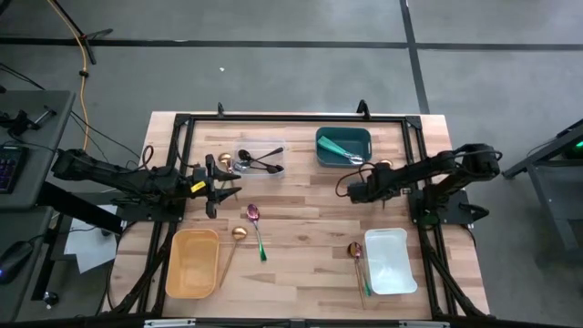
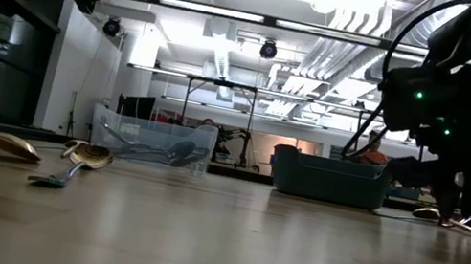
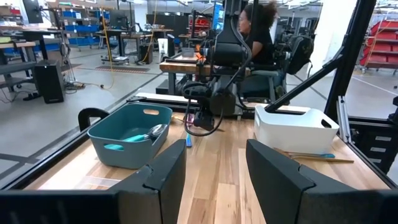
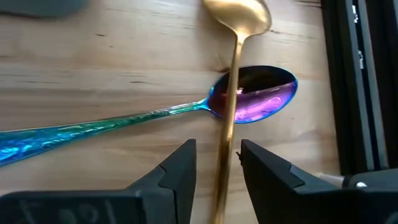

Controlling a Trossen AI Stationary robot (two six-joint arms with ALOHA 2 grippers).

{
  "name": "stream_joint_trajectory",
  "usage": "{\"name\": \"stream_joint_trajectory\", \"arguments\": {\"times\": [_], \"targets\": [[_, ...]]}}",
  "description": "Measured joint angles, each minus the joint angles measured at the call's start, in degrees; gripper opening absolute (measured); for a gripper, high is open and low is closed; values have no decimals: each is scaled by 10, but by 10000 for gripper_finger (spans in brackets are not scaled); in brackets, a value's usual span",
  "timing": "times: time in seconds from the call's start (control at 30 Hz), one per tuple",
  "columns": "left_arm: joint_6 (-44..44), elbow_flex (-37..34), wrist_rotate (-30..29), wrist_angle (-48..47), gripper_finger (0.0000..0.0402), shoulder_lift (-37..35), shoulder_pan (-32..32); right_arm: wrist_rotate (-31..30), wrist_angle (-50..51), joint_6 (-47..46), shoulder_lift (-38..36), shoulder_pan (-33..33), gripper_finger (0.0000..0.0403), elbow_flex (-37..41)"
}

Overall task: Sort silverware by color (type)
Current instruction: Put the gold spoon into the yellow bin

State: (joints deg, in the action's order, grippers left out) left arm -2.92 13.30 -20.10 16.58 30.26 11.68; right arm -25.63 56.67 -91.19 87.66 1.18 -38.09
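Right tool: fingers parted, straddling gold spoon lying across iridescent spoon, near tabletop's right edge by teal bin; left tool: open, empty, left side

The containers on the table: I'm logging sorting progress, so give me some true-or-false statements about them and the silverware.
1. The teal container holds teal-handled utensils. True.
2. The orange container already holds gold spoons. False: nothing shows inside it. A lone gold spoon lies on the table beside it.
3. In the right wrist view, a crossing gold spoon lies over the bowl of an iridescent spoon. True.
4. The left gripper holds a black spoon. False: its fingers are apart with nothing between them. The black spoons lie in the clear container.
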Motion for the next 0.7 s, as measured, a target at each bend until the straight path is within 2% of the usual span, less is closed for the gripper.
{"name": "stream_joint_trajectory", "arguments": {"times": [0.17, 0.4, 0.6, 0.7], "targets": [[0, 0, 0, 0, 159, 0, 0, 6, 5, 1, 0, 14, 122, 4], [0, 0, 2, 0, 159, 0, 0, 1, -77, -3, -6, 25, 122, 65], [0, 0, 3, 3, 159, 0, 0, -9, -62, -13, 0, 17, 121, 51], [0, 0, 3, 4, 159, 0, 0, -7, -63, -11, 0, 18, 108, 52]]}}
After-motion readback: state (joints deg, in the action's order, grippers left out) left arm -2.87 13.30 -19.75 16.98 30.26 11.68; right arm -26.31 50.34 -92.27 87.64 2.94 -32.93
